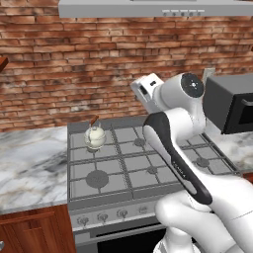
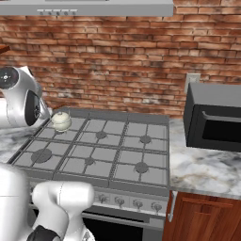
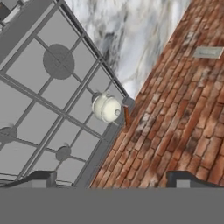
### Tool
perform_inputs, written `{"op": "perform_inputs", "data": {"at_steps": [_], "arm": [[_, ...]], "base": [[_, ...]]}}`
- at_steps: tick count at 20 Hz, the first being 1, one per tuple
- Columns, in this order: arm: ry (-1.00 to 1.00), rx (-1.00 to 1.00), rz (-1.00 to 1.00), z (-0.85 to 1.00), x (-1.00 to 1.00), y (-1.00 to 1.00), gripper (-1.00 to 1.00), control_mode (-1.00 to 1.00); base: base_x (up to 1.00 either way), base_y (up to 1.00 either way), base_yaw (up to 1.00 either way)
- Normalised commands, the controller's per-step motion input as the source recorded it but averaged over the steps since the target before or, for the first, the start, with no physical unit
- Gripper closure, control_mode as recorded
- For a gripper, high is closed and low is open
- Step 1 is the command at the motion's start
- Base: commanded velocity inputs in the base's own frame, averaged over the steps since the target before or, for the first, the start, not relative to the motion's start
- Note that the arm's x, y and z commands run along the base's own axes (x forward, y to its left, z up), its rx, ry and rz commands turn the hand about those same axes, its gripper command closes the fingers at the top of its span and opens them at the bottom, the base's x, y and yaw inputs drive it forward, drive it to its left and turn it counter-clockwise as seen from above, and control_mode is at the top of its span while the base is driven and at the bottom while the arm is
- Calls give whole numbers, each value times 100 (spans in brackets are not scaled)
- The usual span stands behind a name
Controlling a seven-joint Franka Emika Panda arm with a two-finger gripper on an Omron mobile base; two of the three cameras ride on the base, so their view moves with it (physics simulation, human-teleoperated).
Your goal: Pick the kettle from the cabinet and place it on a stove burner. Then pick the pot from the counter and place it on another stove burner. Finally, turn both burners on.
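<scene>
Hand view: we see the gripper (image 3: 113, 183) fingertips at the bottom edge, wide apart, holding nothing. At centre the kettle (image 3: 106, 107) sits on the cooktop (image 3: 30, 109) rear corner grate. Left base view hides the gripper behind the arm; right base view shows a microwave (image 2: 214, 117), cut off right.

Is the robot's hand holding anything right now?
No, nothing. The gripper is open, with only air between its fingertips. The kettle sits by itself on a back corner burner of the stove.
</scene>
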Motion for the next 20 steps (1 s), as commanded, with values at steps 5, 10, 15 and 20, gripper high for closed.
{"op": "perform_inputs", "data": {"at_steps": [5, 10, 15, 20], "arm": [[2, -3, -2, 0, -13, -7, -100, -100], [0, 0, 0, 0, 0, 0, -100, -100], [-5, 1, -1, 0, -13, -5, -100, 100], [0, 0, 0, 0, 0, 0, -100, 100]], "base": [[0, 0, 0], [0, 0, 0], [-37, -21, -5], [-46, -39, -16]]}}
